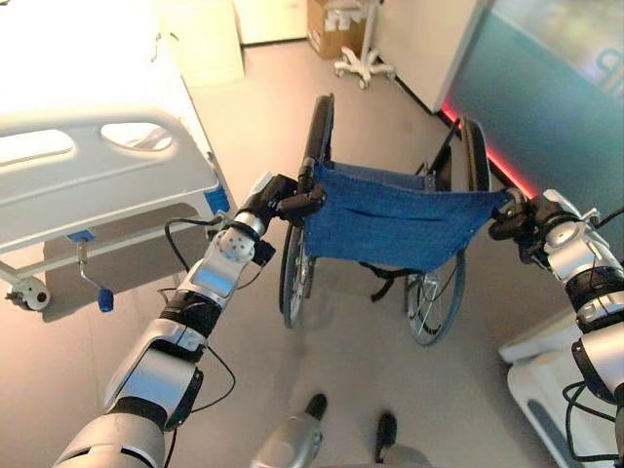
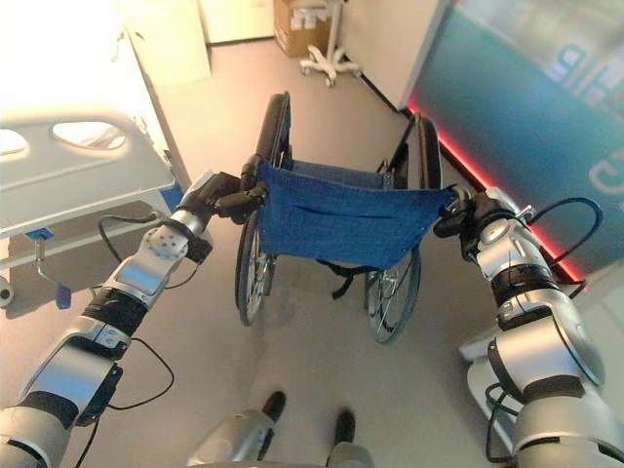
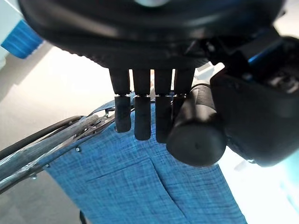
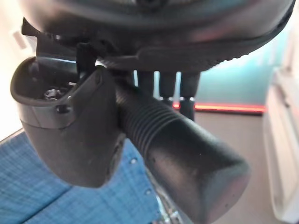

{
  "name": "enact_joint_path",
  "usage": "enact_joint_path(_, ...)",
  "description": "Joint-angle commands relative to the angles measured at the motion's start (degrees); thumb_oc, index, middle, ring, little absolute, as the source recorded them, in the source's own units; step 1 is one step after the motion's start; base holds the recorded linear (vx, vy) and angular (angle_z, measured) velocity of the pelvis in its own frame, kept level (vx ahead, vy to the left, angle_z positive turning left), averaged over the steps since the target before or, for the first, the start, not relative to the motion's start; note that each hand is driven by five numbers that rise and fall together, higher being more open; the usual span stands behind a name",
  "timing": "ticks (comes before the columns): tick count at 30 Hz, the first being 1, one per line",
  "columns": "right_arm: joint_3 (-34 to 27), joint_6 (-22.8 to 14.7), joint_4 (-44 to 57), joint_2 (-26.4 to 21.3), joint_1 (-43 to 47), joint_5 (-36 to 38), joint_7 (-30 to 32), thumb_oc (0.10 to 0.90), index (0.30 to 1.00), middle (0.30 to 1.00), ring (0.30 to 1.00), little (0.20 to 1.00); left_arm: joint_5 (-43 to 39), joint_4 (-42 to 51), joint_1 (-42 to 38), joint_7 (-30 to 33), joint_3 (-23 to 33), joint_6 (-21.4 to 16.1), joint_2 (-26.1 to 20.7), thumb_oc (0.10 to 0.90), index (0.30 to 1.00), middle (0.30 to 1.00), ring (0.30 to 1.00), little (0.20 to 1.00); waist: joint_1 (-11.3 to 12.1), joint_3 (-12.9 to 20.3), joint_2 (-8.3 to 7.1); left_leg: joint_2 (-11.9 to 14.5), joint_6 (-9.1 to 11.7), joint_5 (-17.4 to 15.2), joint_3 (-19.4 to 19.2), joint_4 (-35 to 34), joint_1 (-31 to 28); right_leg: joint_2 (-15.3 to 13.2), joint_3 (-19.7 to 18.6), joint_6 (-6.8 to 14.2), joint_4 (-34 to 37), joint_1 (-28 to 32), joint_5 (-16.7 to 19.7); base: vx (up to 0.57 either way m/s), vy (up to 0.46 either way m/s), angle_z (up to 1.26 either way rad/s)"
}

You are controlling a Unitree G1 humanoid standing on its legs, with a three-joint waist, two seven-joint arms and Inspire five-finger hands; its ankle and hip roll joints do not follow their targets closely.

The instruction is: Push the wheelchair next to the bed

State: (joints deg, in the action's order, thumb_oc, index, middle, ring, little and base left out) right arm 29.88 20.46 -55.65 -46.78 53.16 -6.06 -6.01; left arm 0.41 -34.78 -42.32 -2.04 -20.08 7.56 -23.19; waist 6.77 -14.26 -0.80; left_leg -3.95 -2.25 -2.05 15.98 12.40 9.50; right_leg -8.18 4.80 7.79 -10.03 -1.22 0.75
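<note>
The wheelchair (image 1: pixel 395 219) stands in front of me with its blue cloth backrest towards me and its large wheels (image 1: pixel 292 278) on the floor. My left hand (image 1: pixel 289 201) is shut on the left push handle (image 3: pixel 195 135), with fingers (image 3: pixel 142 119) and thumb curled around the black grip. On the other side, the ribbed right push handle (image 4: pixel 180 156) sits inside my right hand (image 1: pixel 517 216), which is shut on it. The bed (image 1: pixel 97 180), white with a grey footboard, stands at the left, its corner close to the wheelchair's left wheel.
A blue crank handle (image 1: pixel 103 298) and a caster (image 1: pixel 34 292) hang under the bed's foot end. A teal wall panel with a red strip (image 1: pixel 492 151) runs along the right. White equipment (image 1: pixel 546 385) stands at the lower right. A wheeled stand (image 1: pixel 363 66) and a cardboard box (image 1: pixel 330 27) are at the back.
</note>
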Motion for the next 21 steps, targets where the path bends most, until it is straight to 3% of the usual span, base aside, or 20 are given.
enact_joint_path(1,11.37,-13.73,13.72,4.14,6.36,-4.77,-6.62,0.400,0.300,0.300,0.300,0.300,8.07,-4.80,12.09,-2.37,-9.10,5.25,-8.81,0.400,0.300,0.300,0.300,0.300,1.36,0.68,-6.30,10.50,5.37,-9.33,-1.57,1.12,-8.55,-5.12,-3.62,3.76,2.10,-9.51,4.64,0.36,-0.349,0.84)
enact_joint_path(4,11.56,-15.43,14.86,2.85,6.41,-7.55,-8.82,0.400,0.300,0.300,0.300,0.300,7.38,-4.54,12.21,-1.22,-9.18,6.09,-6.92,0.400,0.300,0.300,0.300,0.300,0.03,-0.12,-4.61,14.12,7.06,1.95,-6.48,-0.01,-6.30,-3.75,1.34,1.02,0.89,-7.77,1.95,0.25,-0.314,0.92)
enact_joint_path(5,10.53,-16.49,14.04,1.59,5.85,-9.04,-8.70,0.400,0.300,0.300,0.300,0.300,7.29,-4.72,10.66,-1.75,-9.96,6.45,-5.34,0.400,0.300,0.300,0.300,0.300,-1.77,-0.28,-3.26,16.73,7.47,5.49,-12.08,-0.18,-5.15,-3.64,5.06,-0.34,1.27,-6.25,0.79,0.18,-0.255,1.31)
enact_joint_path(6,10.42,-16.63,13.85,1.49,5.72,-9.32,-8.43,0.400,0.300,0.300,0.300,0.300,7.29,-5.14,10.32,-1.82,-10.14,6.10,-5.01,0.400,0.300,0.300,0.300,0.300,-2.15,-0.29,-3.02,17.06,7.59,5.71,-13.06,-0.53,-5.13,-3.63,5.72,-0.50,1.28,-6.05,0.59,0.15,-0.220,1.49)
enact_joint_path(9,8.81,-17.46,12.16,0.97,4.55,-12.79,-8.12,0.400,0.300,0.300,0.300,0.300,5.79,-8.06,7.42,-2.70,-11.75,4.99,-2.59,0.400,0.300,0.300,0.300,0.300,-4.77,-0.80,-0.80,18.75,9.04,7.03,-21.49,-4.08,-5.61,-3.40,10.65,-1.76,1.03,-4.06,-1.39,0.13,-0.140,0.89)
enact_joint_path(11,8.61,-17.30,10.90,1.28,4.27,-14.83,-7.90,0.400,0.300,0.300,0.300,0.300,4.50,-8.78,6.65,-2.39,-12.32,4.47,-1.50,0.400,0.300,0.300,0.300,0.300,-5.43,-1.47,0.25,18.68,9.79,7.46,-23.69,-6.27,-6.10,-2.62,11.59,-2.14,0.95,-2.55,-2.65,0.21,-0.133,0.85)
enact_joint_path(15,8.94,-16.53,11.21,1.09,4.90,-17.61,-8.85,0.400,0.300,0.300,0.300,0.300,1.18,-7.60,6.49,-2.09,-11.74,4.10,-1.43,0.400,0.300,0.300,0.300,0.300,-5.42,-2.82,1.57,18.30,10.67,9.71,-23.04,-10.12,-5.42,-0.19,10.85,-3.10,0.48,-1.16,-5.28,0.21,-0.118,0.50)
enact_joint_path(21,10.07,-14.85,13.68,-0.34,6.87,-15.81,-10.17,0.400,0.300,0.300,0.300,0.300,-0.76,-6.72,5.17,-3.17,-10.27,5.27,-2.36,0.400,0.300,0.300,0.300,0.300,-5.65,-4.34,1.01,19.19,10.57,10.46,-25.42,-10.99,-5.11,2.74,12.73,-4.97,0.23,-1.96,-6.78,0.08,-0.180,0.22)
